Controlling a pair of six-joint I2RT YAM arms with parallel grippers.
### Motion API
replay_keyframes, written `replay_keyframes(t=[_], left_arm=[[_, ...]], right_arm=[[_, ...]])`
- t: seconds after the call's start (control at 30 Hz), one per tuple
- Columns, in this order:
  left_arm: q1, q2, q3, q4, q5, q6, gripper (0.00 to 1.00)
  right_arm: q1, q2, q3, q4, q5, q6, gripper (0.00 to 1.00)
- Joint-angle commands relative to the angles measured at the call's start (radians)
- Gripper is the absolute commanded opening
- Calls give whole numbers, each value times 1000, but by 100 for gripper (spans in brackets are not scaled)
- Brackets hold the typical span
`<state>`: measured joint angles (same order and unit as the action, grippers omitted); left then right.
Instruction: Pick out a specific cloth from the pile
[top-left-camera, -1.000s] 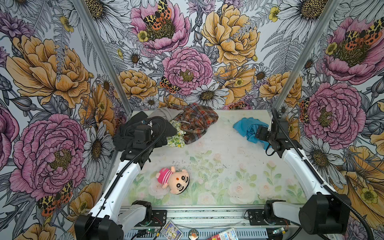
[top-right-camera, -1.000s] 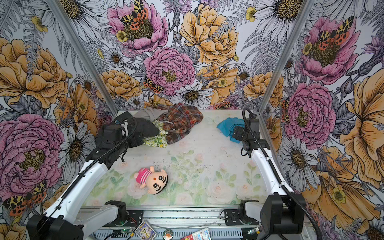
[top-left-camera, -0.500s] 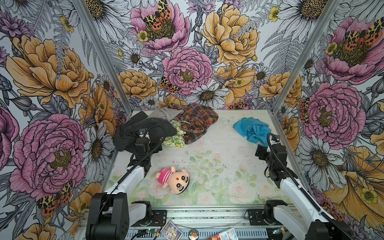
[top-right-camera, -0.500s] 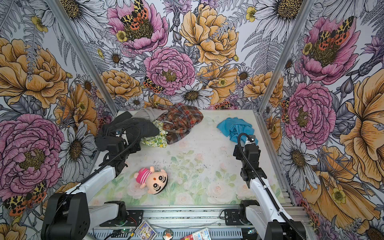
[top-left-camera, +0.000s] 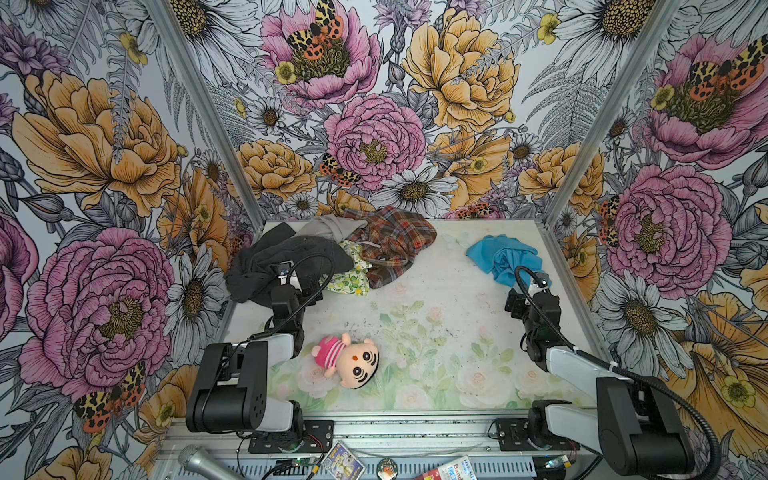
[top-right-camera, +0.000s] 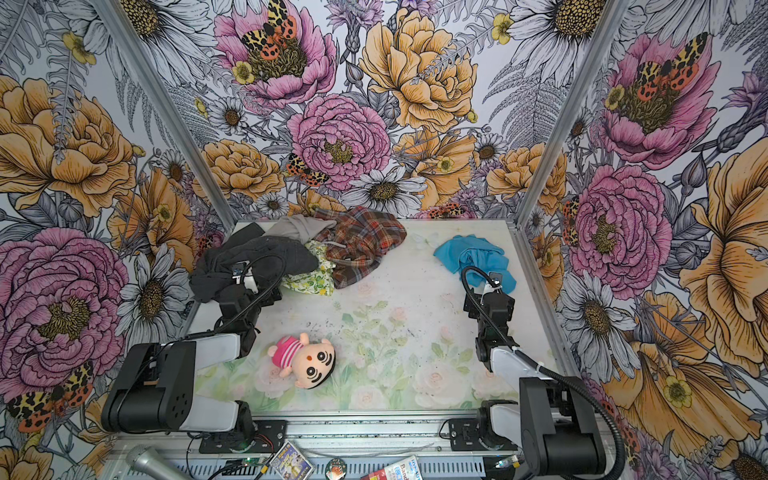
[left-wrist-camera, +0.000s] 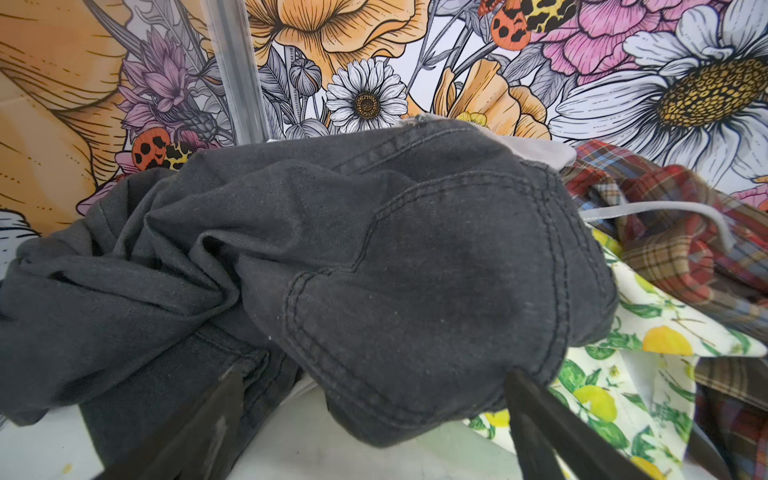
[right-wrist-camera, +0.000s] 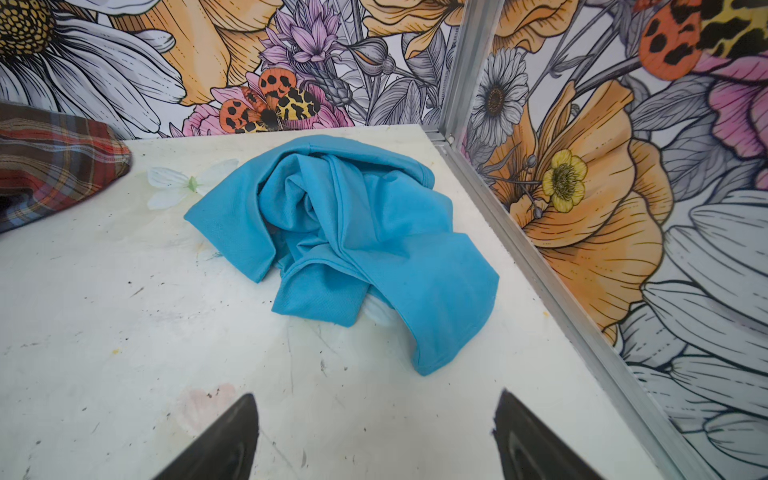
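One crumpled cloth (right-wrist-camera: 353, 249) lies just beyond the right end effector (right-wrist-camera: 376, 395), untouched.

Illumination is bright, even and diffuse in all views, with no glare or hard highlights. Shadows are soft: a faint one lies under the cloth (right-wrist-camera: 345, 232) ahead of the right gripper (right-wrist-camera: 376, 392), a deeper one under the dark grey garment (left-wrist-camera: 374, 270) ahead of the left gripper (left-wrist-camera: 374, 372). In both wrist views the fingers (right-wrist-camera: 224, 440) are dark, underexposed and slightly out of focus, while the fabric beyond them is sharp. Both top views are sharp, with wide-angle stretching toward the corners
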<state>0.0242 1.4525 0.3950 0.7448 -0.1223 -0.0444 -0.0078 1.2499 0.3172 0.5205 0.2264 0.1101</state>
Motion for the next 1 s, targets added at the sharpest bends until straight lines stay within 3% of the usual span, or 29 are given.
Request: replay_keyframes(t=[0.0,0.1,0.13,0.23,0.37,0.97], left_arm=[[9,69,-17,162,1,7,99],[-7,96,-22,197,17,35,99],[-10,96,-20,197,11,38,99],[-10,97,-21,199,9,38,99],[-12,97,-21,198,7,38,99],[-15,97,-20,198,5,41,99]], right_arm=[[-3,70,36,195,-21,-22,90],[-7,152,58,263,-49,-9,90],[-6,188,45,321,-68,-15,99],[7,296,-5,526,-81,-41,99],[3,287,62,365,-4,4,99],[5,287,58,386,-3,-2,99]])
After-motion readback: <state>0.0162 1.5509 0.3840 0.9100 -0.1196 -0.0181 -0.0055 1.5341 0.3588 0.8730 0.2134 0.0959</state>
